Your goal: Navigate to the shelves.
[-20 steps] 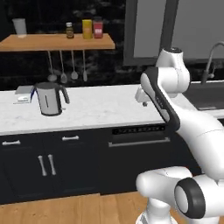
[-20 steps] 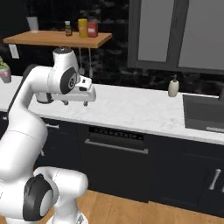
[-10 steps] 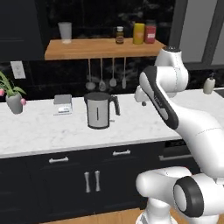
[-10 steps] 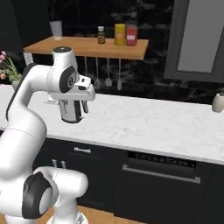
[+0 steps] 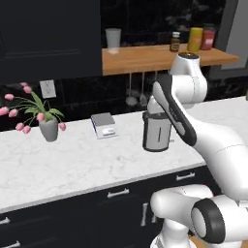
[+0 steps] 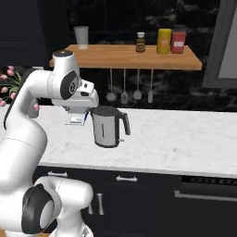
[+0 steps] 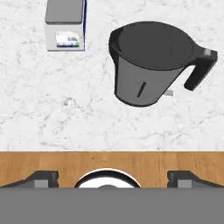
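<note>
The shelves are a long light brown wooden plank (image 5: 145,59) on the dark wall above the counter, seen in the right base view as the shelf (image 6: 129,56) straight ahead of me. It carries a pale cup (image 5: 113,38), a small brown bottle (image 5: 175,41), a yellow jar (image 5: 195,38) and a red jar (image 5: 208,37). My gripper (image 6: 77,111) hangs below shelf height over the counter, pointing down, beside a grey kettle (image 6: 106,126). In the hand view the gripper (image 7: 112,179) is open with nothing between its fingertips (image 7: 41,177).
White marble countertop (image 5: 58,164) runs across under the shelf, with the kettle (image 7: 151,63), a small scale (image 7: 65,24) and a pot of pink flowers (image 5: 48,128). Utensils (image 6: 129,95) hang under the shelf. Dark cabinet doors (image 6: 139,199) lie below; wooden floor (image 7: 112,159).
The whole scene has slid to the right in both base views: the base has driven left. The shelf now stands centred ahead. The arm holds the same pose.
</note>
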You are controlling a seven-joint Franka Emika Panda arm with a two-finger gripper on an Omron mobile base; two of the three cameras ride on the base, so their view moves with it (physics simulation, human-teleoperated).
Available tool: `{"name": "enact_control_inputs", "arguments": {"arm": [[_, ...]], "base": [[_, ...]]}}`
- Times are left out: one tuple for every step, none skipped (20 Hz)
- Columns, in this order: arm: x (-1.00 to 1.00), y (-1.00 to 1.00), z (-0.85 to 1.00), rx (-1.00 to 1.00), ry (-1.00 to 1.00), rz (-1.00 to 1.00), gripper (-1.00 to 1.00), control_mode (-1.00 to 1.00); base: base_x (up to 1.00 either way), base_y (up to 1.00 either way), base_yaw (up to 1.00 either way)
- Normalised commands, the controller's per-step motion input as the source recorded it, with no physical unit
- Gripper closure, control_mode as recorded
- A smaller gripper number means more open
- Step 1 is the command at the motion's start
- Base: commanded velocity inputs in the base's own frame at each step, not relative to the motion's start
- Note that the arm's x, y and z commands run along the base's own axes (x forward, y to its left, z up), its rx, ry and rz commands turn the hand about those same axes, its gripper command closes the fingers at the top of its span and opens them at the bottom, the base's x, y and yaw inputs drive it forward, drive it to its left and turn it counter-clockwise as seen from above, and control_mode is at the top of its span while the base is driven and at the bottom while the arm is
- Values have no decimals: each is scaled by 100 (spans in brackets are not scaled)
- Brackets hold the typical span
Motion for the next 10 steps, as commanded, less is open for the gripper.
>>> {"name": "enact_control_inputs", "arguments": {"arm": [[0,0,0,0,0,0,-100,100],[0,0,0,0,0,0,-100,100],[0,0,0,0,0,0,-100,100],[0,0,0,0,0,0,-100,100],[0,0,0,0,0,0,-100,100],[0,0,0,0,0,0,-100,100],[0,0,0,0,0,0,-100,100],[0,0,0,0,0,0,-100,100],[0,0,0,0,0,0,-100,100],[0,0,0,0,0,0,-100,100]], "base": [[73,85,-21],[80,77,-17],[86,70,-12],[86,49,-2],[83,27,0],[74,5,0],[70,0,1],[66,0,4],[69,0,6],[76,0,6]]}}
